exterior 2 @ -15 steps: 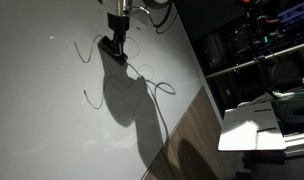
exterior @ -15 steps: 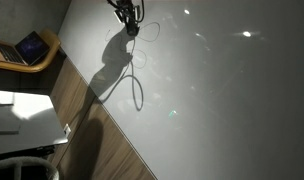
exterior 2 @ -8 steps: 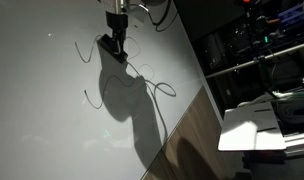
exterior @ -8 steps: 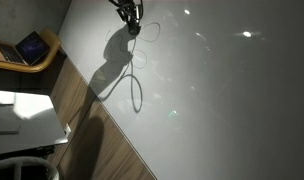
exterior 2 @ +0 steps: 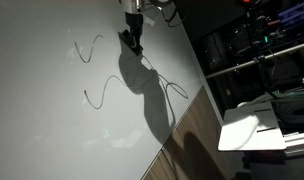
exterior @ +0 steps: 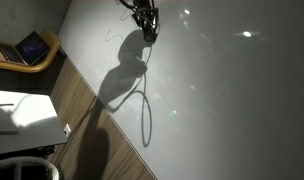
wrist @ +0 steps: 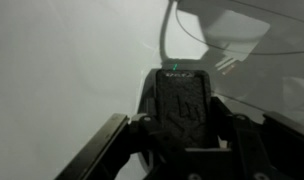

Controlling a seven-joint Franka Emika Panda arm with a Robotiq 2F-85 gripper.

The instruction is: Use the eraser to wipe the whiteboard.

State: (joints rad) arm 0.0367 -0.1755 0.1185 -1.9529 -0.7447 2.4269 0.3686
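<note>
One black rectangular eraser [wrist: 187, 105] sits pinched between the robot's two dark fingers [wrist: 102, 148], which are closed narrowly on its sides, and it points out over the flat white whiteboard [exterior 2: 52, 120]. From where I stand the tip of the eraser seems to meet its own shadow. I'd judge it to be touching the board or only just off it, though I can't be sure.

Half a second ago the gripper [exterior 2: 134, 40] stood right beside the upper curly marker squiggle [exterior 2: 89, 50]. Now it has slid along the board, away from that squiggle and towards the side where the metal shelving [exterior 2: 257, 60] stands. The arm's big dark shadow [exterior 2: 147, 95] has swung along with it.

The upper squiggle now lies fully uncovered and looks as dark as it did. The lower wavy marker squiggle [exterior 2: 102, 93] looks unchanged too.

To my eye, then, this stroke has carried the eraser across bare board without lifting any ink I can make out. The wiping looks barely begun, and the eraser will need to pass over each line in turn.
</note>
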